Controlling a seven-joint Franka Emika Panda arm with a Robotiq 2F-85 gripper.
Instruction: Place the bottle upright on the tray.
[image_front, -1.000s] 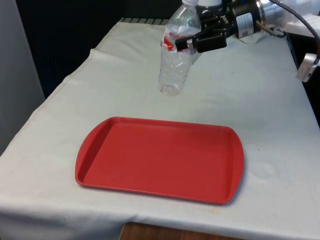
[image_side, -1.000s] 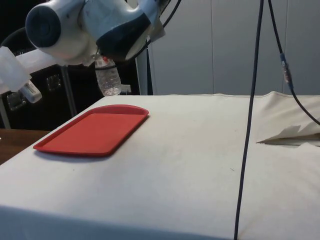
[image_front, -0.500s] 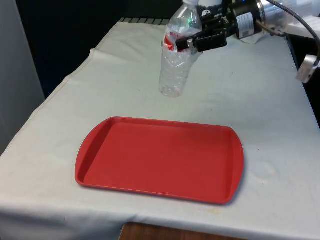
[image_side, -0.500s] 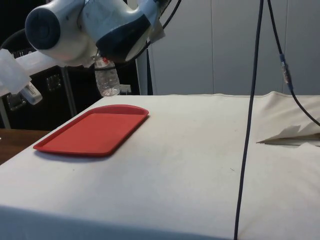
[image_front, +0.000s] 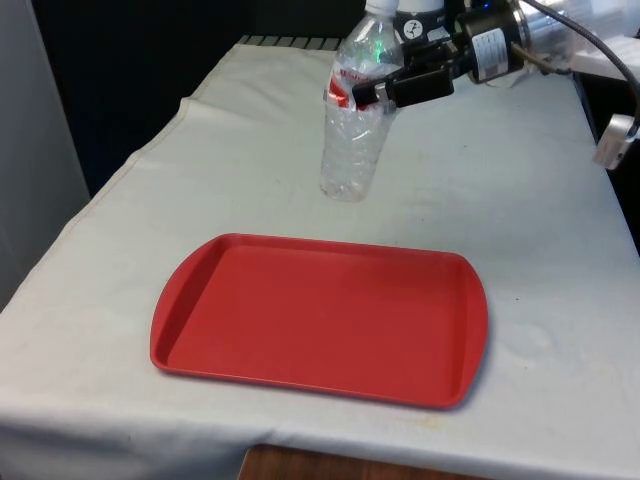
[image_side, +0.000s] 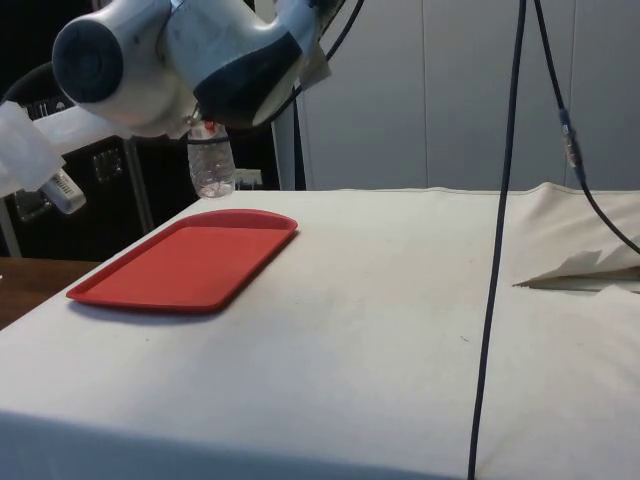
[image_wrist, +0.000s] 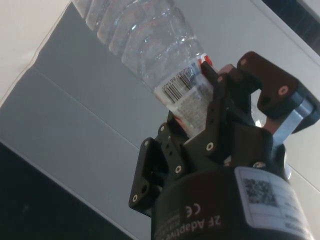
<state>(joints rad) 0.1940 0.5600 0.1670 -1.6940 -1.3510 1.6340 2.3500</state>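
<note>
Nearest the front camera, the red tray (image_front: 320, 318) lay flat on the white cloth (image_front: 540, 250), bare, with nothing set on it. Beyond its far edge, the bottle (image_front: 355, 110) was held clear of the cloth, roughly upright with the cap uppermost and only a slight lean; it was seen to be clear plastic, crumpled and apparently empty. In the side view the bottle (image_side: 211, 160) hung just past the tray's (image_side: 185, 265) far end, its base above the level of the rim. The gripper (image_front: 385, 90) was clenched on the bottle at the labelled band below the neck, and in the wrist view the fingers (image_wrist: 220, 107) were seen pressed against the label of the bottle (image_wrist: 150, 40). The step in hand was judged to be the carry, with the bottle lifted but not yet brought over the tray. The next move was judged to call for travel toward the tray's middle, a correction of the lean, and a gentle lowering until the base sat flat before release, since so light a bottle could easily be tipped.
</note>
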